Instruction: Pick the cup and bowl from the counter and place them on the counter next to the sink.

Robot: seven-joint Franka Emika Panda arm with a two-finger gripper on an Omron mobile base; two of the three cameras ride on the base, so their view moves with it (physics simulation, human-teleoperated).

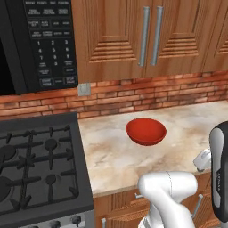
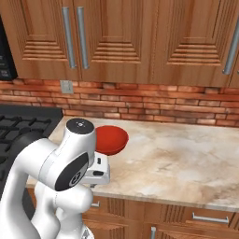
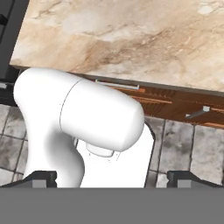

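Fig. legend, near to far. Arm folded low in front of the cabinets; hand [image 3: 112, 177] pointed down past the desk edge toward the tiled floor [image 3: 179, 148], its two dark fingertips [image 3: 41, 178] at opposite sides of the hand view, i.e. spread wide, nothing between them. Judged a stowed/start pose: no reach begun, both picks still to do.

Desk [image 1: 178, 129]: beige marbled stone over brown cabinets w/ metal drawer pulls [image 3: 117, 84]. Bowl [image 1: 146, 131], red, upright, sits alone mid-desk, nearer the back wall than the front edge, a little right of the stove; also seen in right base view, partly behind the arm's joint. Open side up, so a rim pinch from above seems the likely grasp. Cup and sink: cannot locate from these views; the drop zone probably lies further along the desk, so a base drive may be needed.

Room: black gas stove [image 1: 40, 164] at left, microwave keypad [image 1: 49, 40] above it, red-brick backsplash [image 2: 154, 107] w/ wall outlet [image 1: 83, 89], wooden upper cabinets [image 2: 116, 37] w/ long steel handles.
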